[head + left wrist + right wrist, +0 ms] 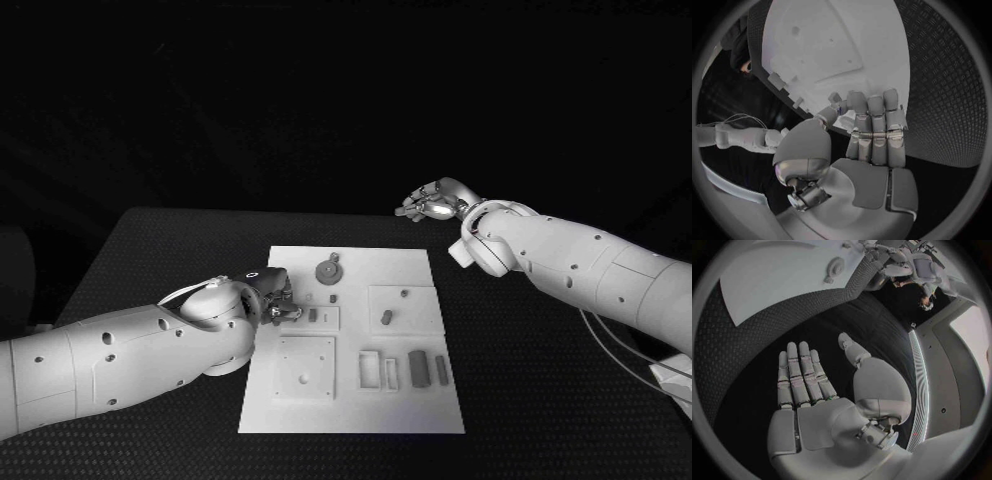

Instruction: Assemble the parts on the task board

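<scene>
Black textured counter (159, 250), dark room beyond; white task board (404, 268) lies at its middle, grey parts (420, 367) set on it. My left robot hand (277, 302) rests at the board's left edge, fingers curled, whether anything is held I cannot tell; my right robot hand (436, 203) hovers beyond the far edge, fingers spread, holding nothing.
</scene>
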